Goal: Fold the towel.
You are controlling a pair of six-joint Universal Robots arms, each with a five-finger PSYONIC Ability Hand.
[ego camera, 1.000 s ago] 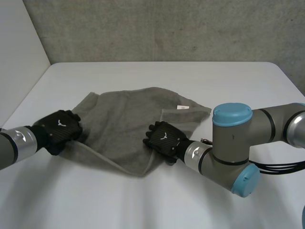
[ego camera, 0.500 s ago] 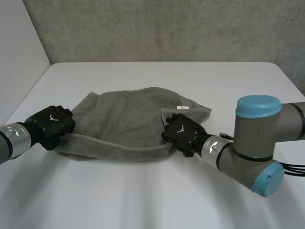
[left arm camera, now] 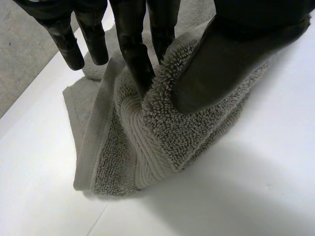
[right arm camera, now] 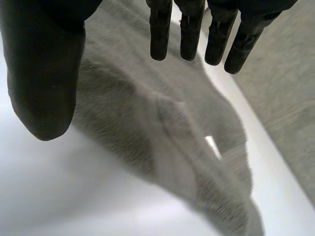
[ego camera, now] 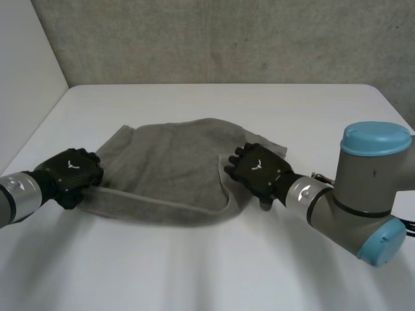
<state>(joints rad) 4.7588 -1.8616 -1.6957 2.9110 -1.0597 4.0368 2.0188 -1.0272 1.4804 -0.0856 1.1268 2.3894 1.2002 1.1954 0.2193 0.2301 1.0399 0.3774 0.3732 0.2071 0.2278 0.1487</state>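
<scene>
The grey towel (ego camera: 172, 155) lies rumpled across the middle of the white tabletop (ego camera: 194, 272), with its near edge drawn up into a raised ridge. The left robot hand (ego camera: 70, 176) is clamped on the towel's near left corner; its wrist view shows the terry pinched between thumb and fingers. The right robot hand (ego camera: 258, 172) hovers over the towel's right end with fingers straight and thumb spread, gripping nothing. The cloth and its white label (right arm camera: 212, 146) lie loose beneath the palm. The main risk, as I judge it, is that only one corner is held. Any pull by the left arm would likely drag the whole towel sideways and bunch it rather than fold it. The right end also lies doubled over unevenly, so a grasp there could catch two layers or the wrong edge and leave a skewed fold.
</scene>
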